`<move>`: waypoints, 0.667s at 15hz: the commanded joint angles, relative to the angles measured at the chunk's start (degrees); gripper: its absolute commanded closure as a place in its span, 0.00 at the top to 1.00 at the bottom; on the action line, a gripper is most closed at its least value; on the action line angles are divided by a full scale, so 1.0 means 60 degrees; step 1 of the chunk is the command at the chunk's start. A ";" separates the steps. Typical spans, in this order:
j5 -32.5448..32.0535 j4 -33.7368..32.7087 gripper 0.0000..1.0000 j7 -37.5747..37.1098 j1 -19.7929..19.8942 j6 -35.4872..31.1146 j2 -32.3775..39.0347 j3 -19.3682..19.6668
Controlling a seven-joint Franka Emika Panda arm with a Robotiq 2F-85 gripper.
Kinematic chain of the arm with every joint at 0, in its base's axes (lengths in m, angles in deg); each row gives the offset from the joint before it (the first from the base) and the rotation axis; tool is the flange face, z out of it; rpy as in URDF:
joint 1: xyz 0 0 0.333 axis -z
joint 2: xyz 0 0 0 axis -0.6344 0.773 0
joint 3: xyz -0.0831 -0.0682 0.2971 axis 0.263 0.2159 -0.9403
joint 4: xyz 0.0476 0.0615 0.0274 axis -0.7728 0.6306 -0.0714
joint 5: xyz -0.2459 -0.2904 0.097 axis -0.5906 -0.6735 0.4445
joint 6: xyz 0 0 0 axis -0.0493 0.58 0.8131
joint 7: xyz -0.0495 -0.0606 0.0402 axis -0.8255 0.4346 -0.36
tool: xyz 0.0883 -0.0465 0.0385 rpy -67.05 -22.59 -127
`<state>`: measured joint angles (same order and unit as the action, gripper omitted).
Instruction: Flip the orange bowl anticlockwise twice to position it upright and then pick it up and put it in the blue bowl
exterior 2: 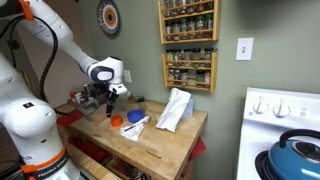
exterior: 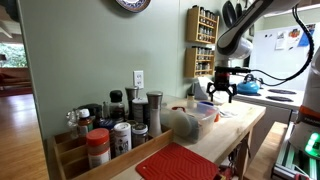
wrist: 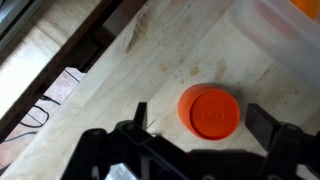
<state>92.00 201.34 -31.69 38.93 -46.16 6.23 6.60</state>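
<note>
In an exterior view the gripper [exterior: 222, 92] is seen hanging over the wooden counter [exterior: 240, 125]. The orange bowl can only partly be made out there, so a descent judged from this side alone could be misplaced.

In an exterior view the orange bowl [exterior 2: 115, 121] is seen below the gripper [exterior 2: 108, 100], just beside what is taken for the blue bowl [exterior 2: 135, 117]. A careless flip could send it rolling into that or off the edge.

In the wrist view the orange bowl [wrist: 210, 112] is shown base-up, and its smooth wall could be squeezed out of a grasp. The fingers [wrist: 140, 112] are spread fully wide either side of it; nothing is held, and no contact is seen.
</note>
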 commanded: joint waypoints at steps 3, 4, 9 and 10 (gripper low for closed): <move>0.1469 -0.0003 1.00 0.0106 -0.0150 -0.1346 0.1042 0.0277; 0.1761 0.0000 1.00 0.0223 -0.0182 -0.1646 0.1192 0.0307; 0.3221 0.0004 1.00 0.1009 -0.0304 -0.2364 0.1793 0.0317; 0.3637 -0.0008 1.00 0.1318 -0.0313 -0.2339 0.1875 0.0316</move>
<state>107.70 201.38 -28.31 38.34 -58.58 15.19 7.72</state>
